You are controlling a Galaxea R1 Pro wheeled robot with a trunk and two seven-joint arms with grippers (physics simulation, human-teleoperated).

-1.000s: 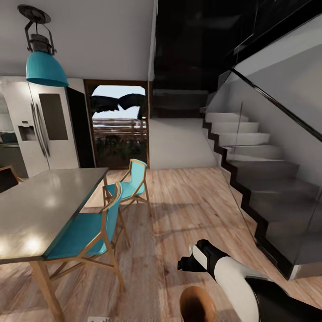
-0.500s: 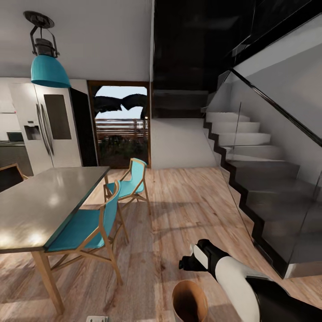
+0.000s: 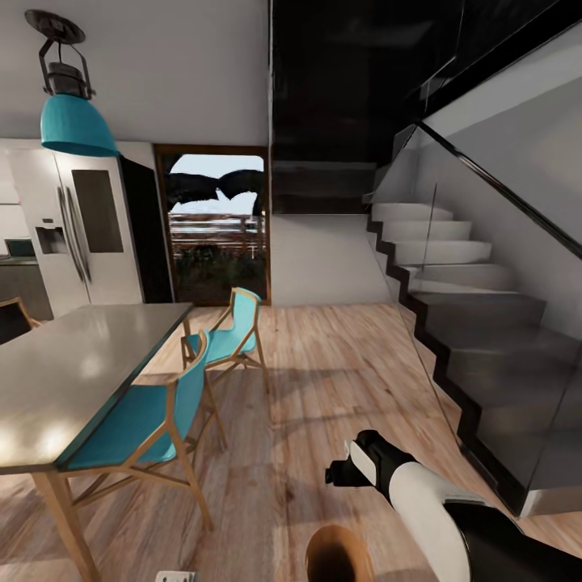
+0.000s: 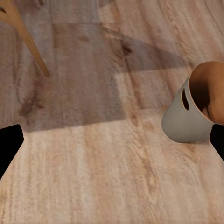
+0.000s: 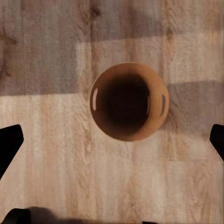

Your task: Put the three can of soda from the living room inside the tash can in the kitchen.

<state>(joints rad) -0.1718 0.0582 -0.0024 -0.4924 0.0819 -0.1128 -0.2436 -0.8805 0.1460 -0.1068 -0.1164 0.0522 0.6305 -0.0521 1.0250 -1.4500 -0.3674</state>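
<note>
- Kitchen floor, right wrist view: the right gripper [image 5: 112,144] hangs above the tash can [image 5: 129,101], looking straight down its copper-brown mouth; the dark fingertips [image 5: 10,142] sit wide apart at the frame edges with nothing between them.
- The bin's open mouth sits almost on the line between those fingers, so anything let go from this arm would, by my reckoning, fall close to or inside the rim.
- Left wrist view: the left gripper [image 4: 112,144] is likewise spread open and empty, and it sees the tash can [image 4: 198,108] from the side, pale grey wall and a handle slot showing, so that hand is offset beside the bin, not over it.
- The right arm is the one placed over the opening; the bin stands upright, its axis vertical.
- No can of soda can be made out in either hand; the bin's dim interior is too dark to tell what it holds.
- Head view: the right arm [image 3: 404,493] reaches over the tash can [image 3: 338,555] at the lower edge, with the grey-topped table [image 3: 73,372] and teal chairs [image 3: 141,420] to the left.
- Beyond: the fridge [image 3: 77,234], a doorway and the staircase [image 3: 469,323].
</note>
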